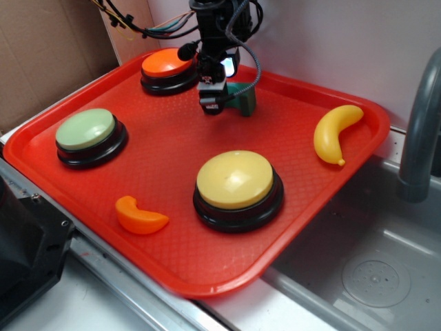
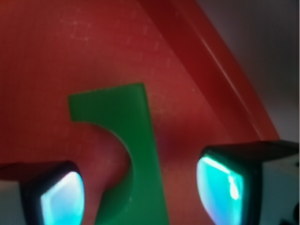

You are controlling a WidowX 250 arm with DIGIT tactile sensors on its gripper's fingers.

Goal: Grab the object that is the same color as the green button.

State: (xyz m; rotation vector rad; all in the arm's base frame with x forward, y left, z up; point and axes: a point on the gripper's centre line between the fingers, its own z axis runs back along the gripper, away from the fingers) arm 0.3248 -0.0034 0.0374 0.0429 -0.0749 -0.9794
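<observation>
The arm points straight down at the top middle of the red tray [image 1: 89, 179]. The tool [image 2: 140, 187] is wide apart, one finger on each side of the green block [image 2: 136, 140]. It may not touch it. The green button [image 1: 86, 129] sits far left.

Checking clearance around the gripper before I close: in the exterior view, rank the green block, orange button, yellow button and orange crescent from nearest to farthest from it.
From the gripper:
1. Green block, right beside the fingers, at the tray's back.
2. Orange button, just past it at the back corner.
3. Yellow button, mid-tray toward the front.
4. Orange crescent, at the front edge.
</observation>
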